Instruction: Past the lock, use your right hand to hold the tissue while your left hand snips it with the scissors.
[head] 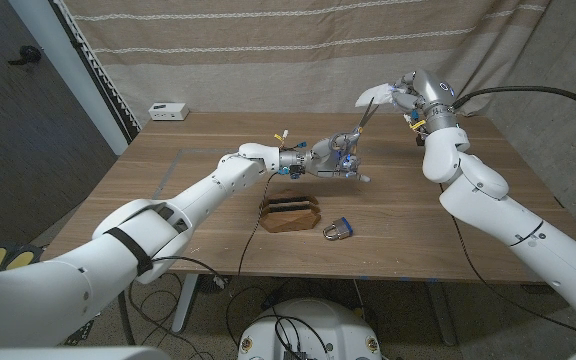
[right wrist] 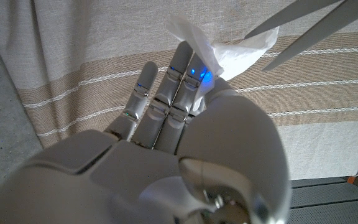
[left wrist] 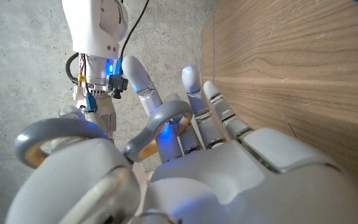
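Note:
My right hand is raised above the table's far right side and pinches a white tissue, which sticks out towards the middle. In the right wrist view the tissue stands above my right hand. My left hand grips the scissors past the padlock, with the blades slanting up at the tissue. The two blades stand apart, their tips right at the tissue's edge. Grey scissor handles loop around the fingers of my left hand.
A wooden box stands at mid table, just left of the padlock. A small white device lies at the far left corner. A striped curtain hangs behind the table.

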Available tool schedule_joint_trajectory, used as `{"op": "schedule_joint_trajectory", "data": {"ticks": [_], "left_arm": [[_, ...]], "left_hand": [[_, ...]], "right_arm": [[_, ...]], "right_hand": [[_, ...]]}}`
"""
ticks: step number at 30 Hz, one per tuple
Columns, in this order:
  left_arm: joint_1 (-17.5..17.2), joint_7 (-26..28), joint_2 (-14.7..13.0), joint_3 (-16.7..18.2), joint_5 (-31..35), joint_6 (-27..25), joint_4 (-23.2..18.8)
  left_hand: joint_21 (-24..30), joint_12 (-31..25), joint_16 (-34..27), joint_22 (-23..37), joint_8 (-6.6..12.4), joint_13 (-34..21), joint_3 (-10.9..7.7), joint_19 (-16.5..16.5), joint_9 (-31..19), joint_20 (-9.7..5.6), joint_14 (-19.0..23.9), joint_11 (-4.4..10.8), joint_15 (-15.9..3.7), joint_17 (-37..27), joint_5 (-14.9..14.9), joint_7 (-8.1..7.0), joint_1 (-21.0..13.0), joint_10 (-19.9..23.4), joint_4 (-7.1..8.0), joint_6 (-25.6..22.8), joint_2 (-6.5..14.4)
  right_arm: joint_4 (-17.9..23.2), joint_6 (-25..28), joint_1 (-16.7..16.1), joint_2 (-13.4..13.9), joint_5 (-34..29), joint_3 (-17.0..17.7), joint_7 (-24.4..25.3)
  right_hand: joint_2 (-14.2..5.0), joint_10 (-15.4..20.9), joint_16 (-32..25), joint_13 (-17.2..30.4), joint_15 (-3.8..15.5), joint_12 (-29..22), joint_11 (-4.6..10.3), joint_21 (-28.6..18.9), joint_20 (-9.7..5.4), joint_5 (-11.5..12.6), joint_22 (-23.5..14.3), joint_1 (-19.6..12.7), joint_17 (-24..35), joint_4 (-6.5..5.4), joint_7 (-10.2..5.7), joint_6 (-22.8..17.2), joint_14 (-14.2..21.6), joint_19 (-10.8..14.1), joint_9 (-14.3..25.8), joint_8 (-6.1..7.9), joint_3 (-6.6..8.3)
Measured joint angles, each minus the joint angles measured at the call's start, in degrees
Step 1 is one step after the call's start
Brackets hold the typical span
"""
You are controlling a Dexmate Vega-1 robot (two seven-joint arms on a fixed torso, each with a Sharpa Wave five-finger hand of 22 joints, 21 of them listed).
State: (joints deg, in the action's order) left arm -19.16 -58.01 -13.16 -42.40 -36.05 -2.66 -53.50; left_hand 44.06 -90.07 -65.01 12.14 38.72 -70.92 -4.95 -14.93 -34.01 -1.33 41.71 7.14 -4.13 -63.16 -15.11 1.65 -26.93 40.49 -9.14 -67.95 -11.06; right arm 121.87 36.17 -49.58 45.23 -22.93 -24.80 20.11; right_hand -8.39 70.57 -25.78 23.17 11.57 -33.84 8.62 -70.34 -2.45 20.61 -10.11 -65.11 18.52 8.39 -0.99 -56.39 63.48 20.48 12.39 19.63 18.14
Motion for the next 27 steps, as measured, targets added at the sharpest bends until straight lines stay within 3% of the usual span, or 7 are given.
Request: {"op": "schedule_joint_trajectory", "data": {"ticks": [2, 8, 12, 14, 20, 23, 27], "left_arm": [[-0.03, 0.16, -0.09, 0.02, -0.03, -0.08, -0.15], [-0.16, 0.57, -0.48, 0.05, -0.1, -0.52, -1.01], [-0.17, 0.74, -0.69, 0.05, -0.13, -0.81, -1.43], [-0.17, 0.78, -0.72, 0.02, -0.14, -0.91, -1.5], [-0.02, 0.81, -0.64, -0.27, -0.14, -1.06, -1.52], [0.16, 0.81, -0.48, -0.39, -0.14, -1.06, -1.31], [0.35, 0.58, -0.37, -0.52, -0.11, -1.06, -1.15]], "left_hand": [[0.0, 0.0, 0.0, 0.0, 0.0, 0.0, 0.37, 0.0, -0.14, 0.0, 0.1, -0.09, -0.1, -0.3, -0.23, 0.11, -0.1, 0.08, 0.02, -0.11, 0.1], [0.01, 0.02, 0.0, 0.0, 0.0, -0.03, 1.59, 0.0, -0.26, 0.0, 0.27, -0.1, -0.27, -0.64, -0.67, 0.34, -0.4, 0.1, 0.13, -0.28, 0.4], [0.01, 0.03, 0.0, 0.27, 0.0, -0.04, 2.0, 0.0, -0.32, 0.0, 0.27, -0.39, -0.27, -0.92, -0.86, 0.58, -0.4, 0.39, 0.36, -0.47, 0.4], [-0.21, 0.04, -0.01, 0.28, 0.07, -0.04, 2.4, 0.0, -0.38, 0.0, 0.27, -0.39, -0.27, -0.86, -1.01, 0.75, -0.63, 0.39, 0.29, -0.54, 0.63], [-0.21, 0.12, -0.28, 0.28, 0.28, -0.04, 3.11, 0.01, -0.66, 0.0, 0.58, -0.62, 0.03, -1.44, -1.47, 0.94, -0.86, 0.62, 0.53, -0.72, 0.86], [-0.21, 0.2, -0.28, 0.39, 0.28, -0.04, 3.58, 0.0, -0.88, 0.0, 0.85, -0.62, -0.23, -1.54, -1.49, 1.08, -0.86, 0.62, 0.53, -0.86, 0.86], [-0.21, 0.03, -0.27, 0.53, 0.28, -0.04, 4.36, 0.01, -0.86, 0.0, 0.89, -0.71, -0.28, -1.67, -1.88, 1.24, -1.16, 0.71, 0.55, -1.03, 1.16]], "right_arm": [[0.21, 0.33, 0.1, 0.19, 0.1, -0.16, -0.26], [0.82, 0.62, 0.31, 1.05, 0.98, -0.42, -1.25], [1.17, -0.48, 0.3, 2.28, 2.18, -0.3, -2.59], [1.32, -0.88, 0.28, 2.81, 2.74, -0.11, -3.27], [1.86, -1.72, 0.3, 4.74, 4.74, 0.35, -6.48], [1.86, -1.97, 0.3, 4.74, 5.77, 0.35, -8.56], [2.43, -2.64, 1.11, 7.5, 6.64, 0.47, -10.05]], "right_hand": [[-0.07, 0.09, 0.2, 0.28, 0.0, -0.12, 0.08, 0.0, 0.04, -0.75, 0.0, -0.07, 0.0, 0.0, 0.33, 0.53, 0.01, 0.04, -0.1, -0.89, 0.0], [-0.07, -0.19, 2.09, 2.97, 0.0, -0.93, 0.31, 0.25, 0.18, -4.06, -0.17, -0.07, 0.55, -0.43, -4.99, 8.3, 0.0, -0.69, -0.16, -5.29, 1.84], [-1.5, -4.69, 4.08, 8.31, -0.55, -3.02, 0.77, -0.44, 0.1, -6.52, -0.67, 1.37, 2.4, -2.53, -5.79, 11.99, -3.38, -2.81, 0.42, -7.71, 3.95], [-2.4, -8.2, 4.9, 13.54, -1.7, -5.54, 0.57, -1.81, 0.1, -7.66, -0.95, 2.26, 4.43, -3.6, -6.26, 13.94, -5.6, -4.26, 0.75, -8.51, 6.31], [-3.72, -17.51, 5.06, 24.87, -3.91, -11.23, 0.11, -6.48, 0.23, -8.48, -1.74, 3.58, 11.01, -7.75, -4.94, 22.98, -10.74, -8.72, 1.34, -9.48, 11.32], [-4.01, -20.0, 5.4, 26.19, -4.56, -11.59, 0.39, -8.15, 0.21, -8.48, -2.04, 3.87, 12.86, -9.61, -3.91, 26.86, -12.61, -10.29, 1.34, -9.48, 11.9], [-3.99, -20.78, 5.57, 25.82, -4.98, -11.6, 0.8, -8.89, 0.21, -8.48, -2.04, 3.89, 13.63, -10.32, -3.52, 27.86, -13.49, -10.47, 1.34, -9.48, 11.98]]}}
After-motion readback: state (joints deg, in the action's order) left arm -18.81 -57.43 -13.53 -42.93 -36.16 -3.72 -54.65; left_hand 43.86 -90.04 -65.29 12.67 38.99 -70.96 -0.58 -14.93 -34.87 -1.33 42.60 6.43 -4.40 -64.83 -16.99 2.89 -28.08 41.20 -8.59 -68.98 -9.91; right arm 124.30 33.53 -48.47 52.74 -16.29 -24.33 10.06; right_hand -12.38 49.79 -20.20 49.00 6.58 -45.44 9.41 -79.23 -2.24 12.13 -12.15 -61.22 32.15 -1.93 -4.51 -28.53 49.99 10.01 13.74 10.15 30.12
